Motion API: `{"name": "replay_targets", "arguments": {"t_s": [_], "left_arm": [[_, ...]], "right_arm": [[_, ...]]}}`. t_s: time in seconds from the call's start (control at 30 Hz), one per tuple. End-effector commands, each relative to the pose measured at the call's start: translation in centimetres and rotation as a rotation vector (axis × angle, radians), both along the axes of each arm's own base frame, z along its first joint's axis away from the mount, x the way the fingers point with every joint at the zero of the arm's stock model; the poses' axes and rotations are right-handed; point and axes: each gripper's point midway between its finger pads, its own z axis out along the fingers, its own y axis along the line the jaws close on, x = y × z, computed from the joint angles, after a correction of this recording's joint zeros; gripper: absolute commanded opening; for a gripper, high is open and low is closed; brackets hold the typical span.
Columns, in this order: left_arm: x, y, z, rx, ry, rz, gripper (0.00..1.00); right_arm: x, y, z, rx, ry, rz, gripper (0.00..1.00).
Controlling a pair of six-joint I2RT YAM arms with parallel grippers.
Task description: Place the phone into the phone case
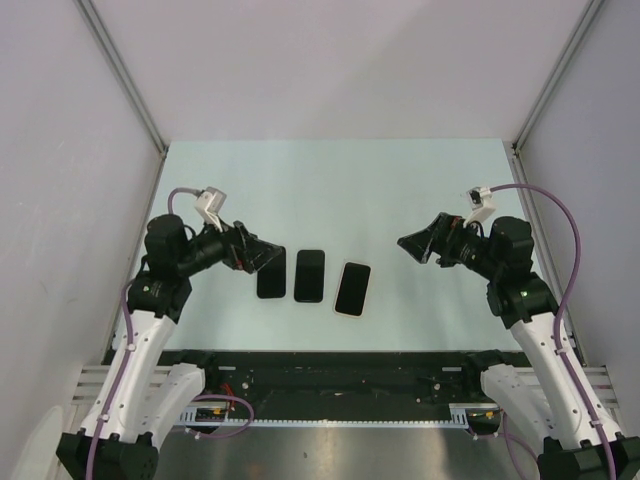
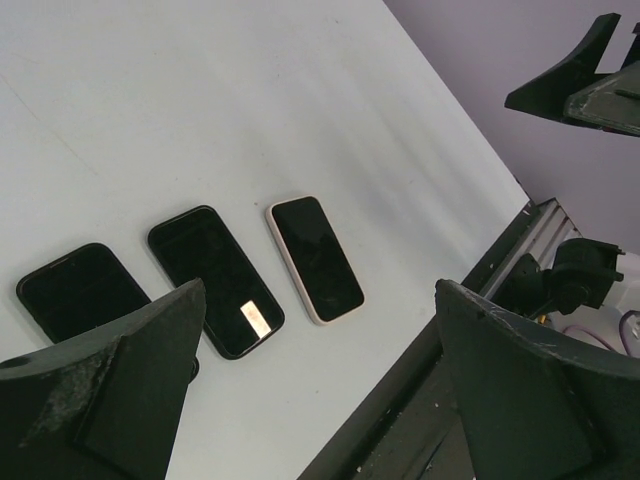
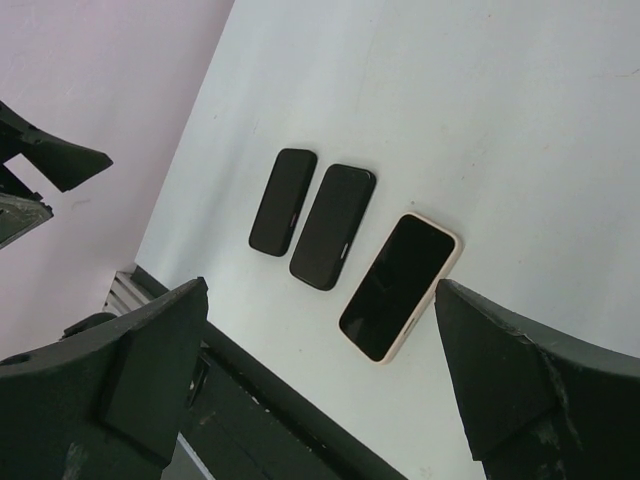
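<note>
Three flat phone-shaped pieces lie side by side on the pale table (image 1: 330, 180), at about 6 o'clock from its centre and close to the near edge. None of them touches another. The left black piece (image 1: 273, 284) and the middle black piece (image 1: 309, 275) are dark all over. The pale-rimmed phone (image 1: 352, 288) at the right end shows a dark face inside a light border and tilts slightly toward 1 o'clock. I cannot tell which of the black pieces is the case and which is a phone.

The left pincer (image 1: 262, 256) sits at 9 o'clock from the row, pointing toward 3 o'clock. In the top view its tips overlap the far end of the left black piece. Its jaws stand wide apart and hold nothing – the wrist view shows all three pieces lying free between them.

The right pincer (image 1: 413, 243) is at 3 o'clock from the row, well apart from the pale-rimmed phone and pointing toward 9 o'clock. Its jaws are also spread wide, with nothing between them.
</note>
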Motion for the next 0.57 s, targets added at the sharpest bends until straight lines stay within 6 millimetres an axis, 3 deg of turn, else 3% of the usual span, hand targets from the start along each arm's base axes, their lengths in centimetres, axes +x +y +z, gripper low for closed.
{"name": "replay_targets", "arguments": {"t_s": [0.0,0.53], "left_arm": [[-0.3,-0.8,1.1,-0.026,-0.039,-0.054,1.00],[-0.1,-0.7,0.7,-0.015,-0.028,-0.051,1.00]], "right_arm": [[0.5,-0.3,2.8,0.012,-0.094,-0.025,1.00],[0.4,-1.7,3.0,-0.024,-0.119,-0.095,1.00]]}}
